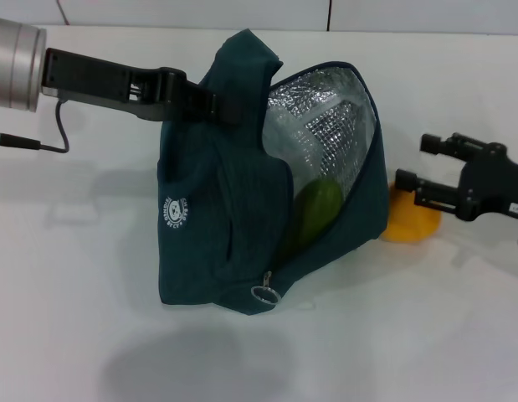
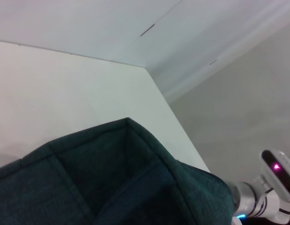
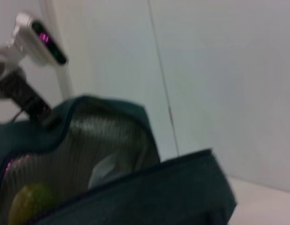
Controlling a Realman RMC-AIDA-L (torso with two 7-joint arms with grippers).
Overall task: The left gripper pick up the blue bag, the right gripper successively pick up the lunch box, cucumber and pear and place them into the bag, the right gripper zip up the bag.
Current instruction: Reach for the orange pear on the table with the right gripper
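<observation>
1. Watching the head view, I see my left gripper [image 1: 223, 107] clamped shut on a handle of the blue bag [image 1: 217, 226], holding its mouth open above the white table [image 1: 74, 276].
2. The cucumber [image 1: 313, 211] leans inside against the silver lining [image 1: 325, 126].
3. My right gripper [image 1: 422, 163] hangs just right of the bag, jaws apart and empty.
4. The pear [image 1: 409, 222] sits on the table, partly hidden beneath that gripper.
5. I cannot make out the lunch box.
</observation>
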